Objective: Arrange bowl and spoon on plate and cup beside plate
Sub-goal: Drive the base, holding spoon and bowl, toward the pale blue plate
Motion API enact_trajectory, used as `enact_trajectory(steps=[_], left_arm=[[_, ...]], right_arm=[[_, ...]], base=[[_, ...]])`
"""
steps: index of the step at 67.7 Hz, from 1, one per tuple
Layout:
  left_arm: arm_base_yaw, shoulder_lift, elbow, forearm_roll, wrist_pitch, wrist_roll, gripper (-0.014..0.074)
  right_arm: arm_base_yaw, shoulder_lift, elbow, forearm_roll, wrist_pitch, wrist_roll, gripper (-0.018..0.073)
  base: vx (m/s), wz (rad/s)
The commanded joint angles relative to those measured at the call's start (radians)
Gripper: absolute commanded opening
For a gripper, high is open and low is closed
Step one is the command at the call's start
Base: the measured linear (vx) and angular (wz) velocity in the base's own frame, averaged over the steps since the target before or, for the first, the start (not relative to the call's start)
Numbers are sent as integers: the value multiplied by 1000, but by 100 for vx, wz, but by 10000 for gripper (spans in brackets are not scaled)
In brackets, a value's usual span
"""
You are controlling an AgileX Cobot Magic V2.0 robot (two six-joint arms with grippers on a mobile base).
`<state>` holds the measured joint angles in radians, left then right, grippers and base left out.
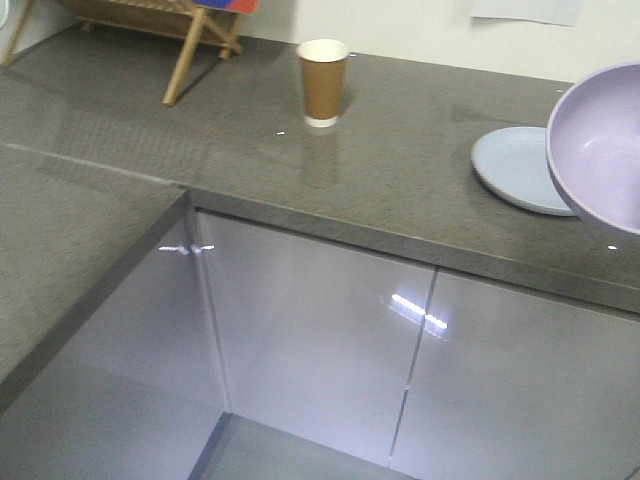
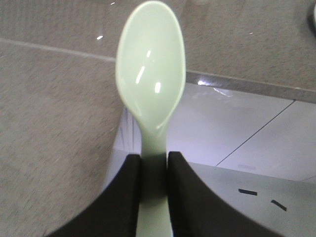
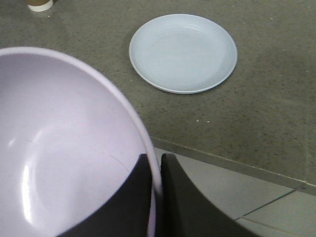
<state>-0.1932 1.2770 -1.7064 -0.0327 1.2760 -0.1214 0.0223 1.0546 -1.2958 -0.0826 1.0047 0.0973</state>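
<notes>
1. Bowl (image 3: 69, 148) is pinched at the rim by the right gripper (image 3: 157, 162), near the plate (image 3: 182, 52).
2. Spoon (image 2: 150, 64) is pinched at the handle by the left gripper (image 2: 154, 165).
3. Cup (image 1: 323, 80) is stood on the counter (image 1: 400, 190).

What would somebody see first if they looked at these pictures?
The big lilac bowl jumps out, filling the right wrist view with its rim pinched in the right arm's jaws. Next, the mint-green spoon, held by its handle in the left arm's jaws. Farther off, the empty blue plate and the brown paper cup sit on the grey countertop.
</notes>
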Motion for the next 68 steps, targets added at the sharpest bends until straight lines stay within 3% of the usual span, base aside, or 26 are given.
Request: enact_trajectory(steps=[1, 68], left_arm=[[0, -26, -32, -9, -25, 1, -6], [0, -26, -32, -9, -25, 1, -6]], right_arm=[[-7, -14, -30, -10, -67, -7, -11], [-7, -14, -30, -10, -67, -7, -11]], base=[[11, -44], [10, -36]])
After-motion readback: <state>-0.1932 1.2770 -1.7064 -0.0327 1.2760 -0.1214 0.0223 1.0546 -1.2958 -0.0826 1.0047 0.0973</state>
